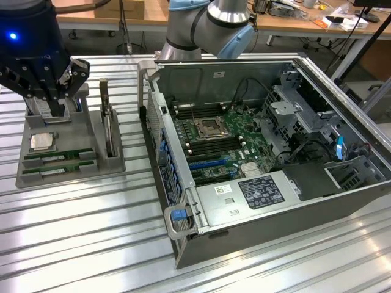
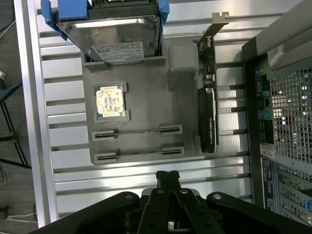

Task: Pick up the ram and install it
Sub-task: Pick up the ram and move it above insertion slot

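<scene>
The claw [image 1: 54, 108] hangs at the exterior view's left with its two fingers pressed together and nothing between them. It is well above the grey holder [image 1: 85, 131], which sits on the slatted worktop [image 1: 91, 238].

Under the claw, the holder carries a hard drive [image 2: 117, 34] at one end and then a square silver processor chip [image 1: 41, 141]. Past the chip lies the ram [image 1: 60, 155]: two thin green sticks set edge-up in parallel grooves, just beside each other and untouched (the clips at their ends show plainer than the boards themselves). In the wrist view the claw's tips sit closest to this ram end of the holder.

Further from the claw, an expansion card [image 1: 109, 128] stands on edge along the holder's side. Well beyond that is the open computer case [image 1: 228, 144], with the green motherboard [image 1: 229, 143] lying flat inside.

I see a few ways this could go wrong:
- **Shut fingers:** they cannot straddle a stick, so a descent like this would press on the board's top edge or knock the holder.
- **Crowded targets:** the sticks are narrow and close together, with the processor chip just alongside. A claw slightly off line could catch the wrong stick or a groove's clip.
- **Skewed grip:** a stick held crooked would likely meet the motherboard at an angle and jam rather than seat.
- **Tight case:** the walls and the dark cables inside leave the arm little room, so a careless approach could snag.
</scene>
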You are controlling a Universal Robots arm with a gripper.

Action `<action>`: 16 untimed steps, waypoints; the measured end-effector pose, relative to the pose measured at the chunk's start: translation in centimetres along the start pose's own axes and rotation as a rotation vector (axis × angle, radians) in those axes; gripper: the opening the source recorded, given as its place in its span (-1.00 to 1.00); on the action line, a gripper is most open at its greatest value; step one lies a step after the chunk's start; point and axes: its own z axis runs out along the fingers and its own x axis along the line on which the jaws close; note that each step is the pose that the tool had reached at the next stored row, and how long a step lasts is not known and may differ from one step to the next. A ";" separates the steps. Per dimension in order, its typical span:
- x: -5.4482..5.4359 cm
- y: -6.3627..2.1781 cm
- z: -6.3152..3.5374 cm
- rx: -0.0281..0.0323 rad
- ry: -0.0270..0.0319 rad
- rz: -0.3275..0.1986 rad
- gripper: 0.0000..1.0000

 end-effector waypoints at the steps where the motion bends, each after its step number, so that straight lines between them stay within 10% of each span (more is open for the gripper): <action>1: 0.1 -0.01 0.19 0.0001 0.0000 -0.001 -0.79; 14: 0.3 -0.13 3.03 -0.0089 0.0146 -0.347 -0.77; 16: 0.3 -0.14 3.36 -0.0099 0.0162 -0.386 -0.53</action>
